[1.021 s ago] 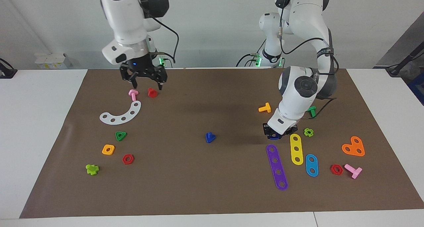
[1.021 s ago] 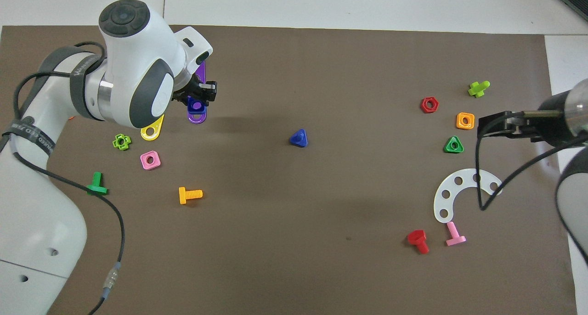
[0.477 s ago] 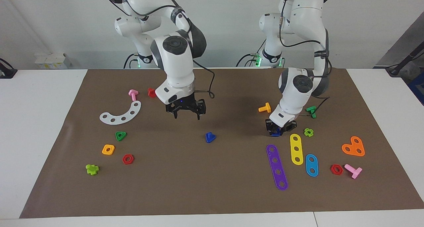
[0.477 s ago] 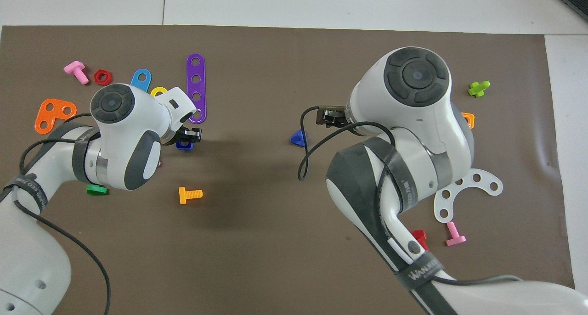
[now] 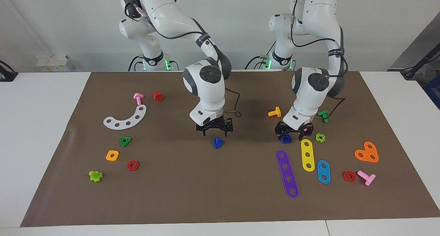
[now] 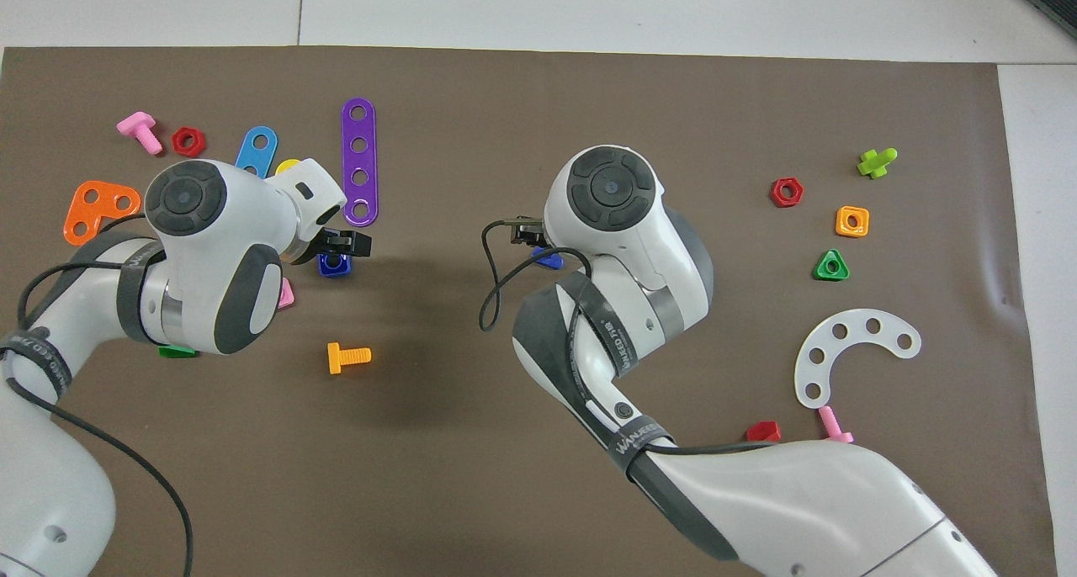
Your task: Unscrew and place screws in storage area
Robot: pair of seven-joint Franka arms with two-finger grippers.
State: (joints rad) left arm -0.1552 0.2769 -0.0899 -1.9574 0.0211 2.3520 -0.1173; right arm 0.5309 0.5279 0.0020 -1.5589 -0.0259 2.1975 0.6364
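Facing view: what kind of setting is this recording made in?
Probably a robotics lab bench: two Franka arms mounted at a white table, a brown paper mat covering it, and plastic toy construction pieces such as the purple strip scattered on it.

Bright, even light; soft shadows.

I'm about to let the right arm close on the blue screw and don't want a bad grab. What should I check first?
1. Right gripper over the blue screw: ok.
2. Its jaws open: ok.
3. Jaws down around the screw: not ok, they hang above it.
4. Screw free on the brown mat, nothing touching it: ok.
5. Left gripper out of the way, over the blue square nut: ok.
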